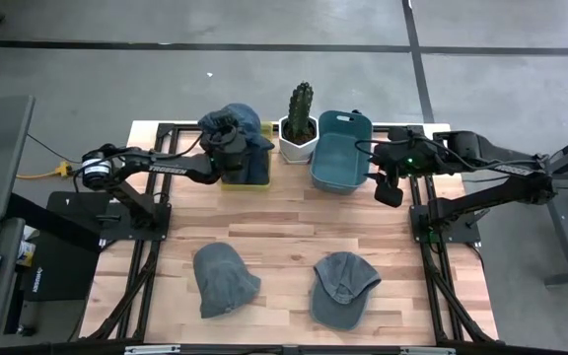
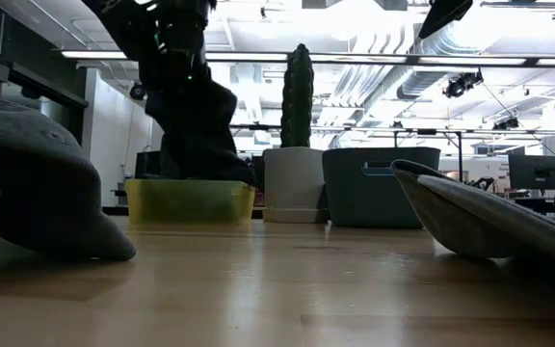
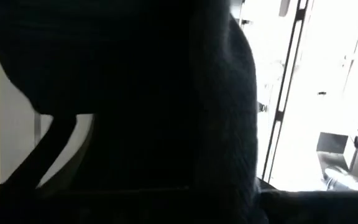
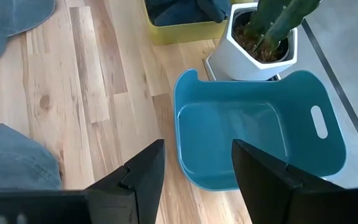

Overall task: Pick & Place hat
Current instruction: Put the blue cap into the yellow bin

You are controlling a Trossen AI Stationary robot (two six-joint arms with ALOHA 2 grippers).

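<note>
A dark blue hat hangs from my left gripper over the yellow bin at the table's far side. In the low view the hat reaches down from the gripper into the bin. It fills the left wrist view. Two more blue-grey hats lie flat on the near half of the table, one left and one right. My right gripper is open, raised by the near right side of the teal bin, touching nothing. My left gripper is shut on the dark blue hat from the side, at its upper part. The hat itself hides the place of contact in the wrist view. The hat hangs below the fingers, and its lower end reaches inside the yellow bin.
A cactus in a white pot stands between the yellow bin and the teal bin. The arms' black frames run along both sides of the table. Bare wood lies between the bins and the two lying hats.
</note>
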